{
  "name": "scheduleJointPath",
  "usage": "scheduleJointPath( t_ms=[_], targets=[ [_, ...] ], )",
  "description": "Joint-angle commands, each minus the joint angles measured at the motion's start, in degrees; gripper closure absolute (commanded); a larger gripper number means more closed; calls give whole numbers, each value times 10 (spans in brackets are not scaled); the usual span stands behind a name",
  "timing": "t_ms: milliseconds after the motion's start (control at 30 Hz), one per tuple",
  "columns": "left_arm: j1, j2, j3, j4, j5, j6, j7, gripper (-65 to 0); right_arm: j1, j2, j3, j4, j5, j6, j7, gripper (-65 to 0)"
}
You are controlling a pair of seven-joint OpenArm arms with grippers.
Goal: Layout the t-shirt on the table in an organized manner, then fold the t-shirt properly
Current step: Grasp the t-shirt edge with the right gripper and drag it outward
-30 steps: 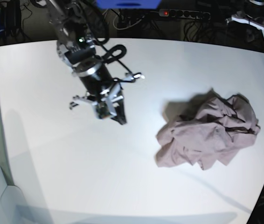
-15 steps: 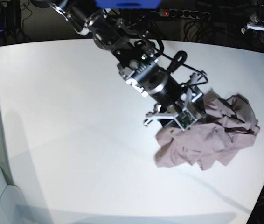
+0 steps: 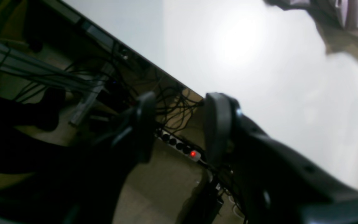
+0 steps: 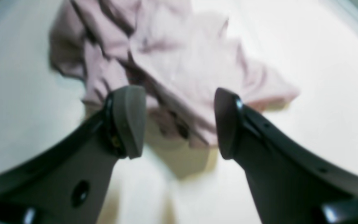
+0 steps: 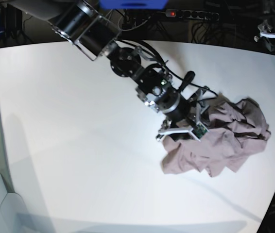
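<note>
The t-shirt (image 5: 225, 138) lies crumpled in a mauve heap on the right part of the white table (image 5: 79, 145). My right gripper (image 5: 188, 130) hangs over the heap's left edge. In the right wrist view that gripper (image 4: 179, 124) is open, and wrinkled t-shirt (image 4: 172, 62) cloth shows between and beyond its fingers, with nothing held. My left gripper (image 3: 180, 127) stands open and empty past the table's far edge. Only a corner of the t-shirt (image 3: 346, 15) shows at the top right of the left wrist view.
A power strip (image 5: 191, 14) with a red light and tangled cables lie beyond the table's far edge; the same power strip (image 3: 193, 153) shows under my left gripper. The right arm's body (image 5: 128, 56) stretches across the table from the top left.
My right arm has swept from the table's left-middle across to the t-shirt's left edge, and its jaws have spread. The t-shirt has kept its shape.
</note>
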Motion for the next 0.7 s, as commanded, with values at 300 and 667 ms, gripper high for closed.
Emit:
scheduleJointPath(
  t_ms=[300, 667],
  targets=[
    [-4, -6, -6, 10, -3, 2, -9, -237, 45, -10, 3, -73, -3, 2, 54, -354],
    [-5, -6, -6, 10, -3, 2, -10, -237, 42, -8, 5, -74, -3, 2, 49, 0]
  ],
)
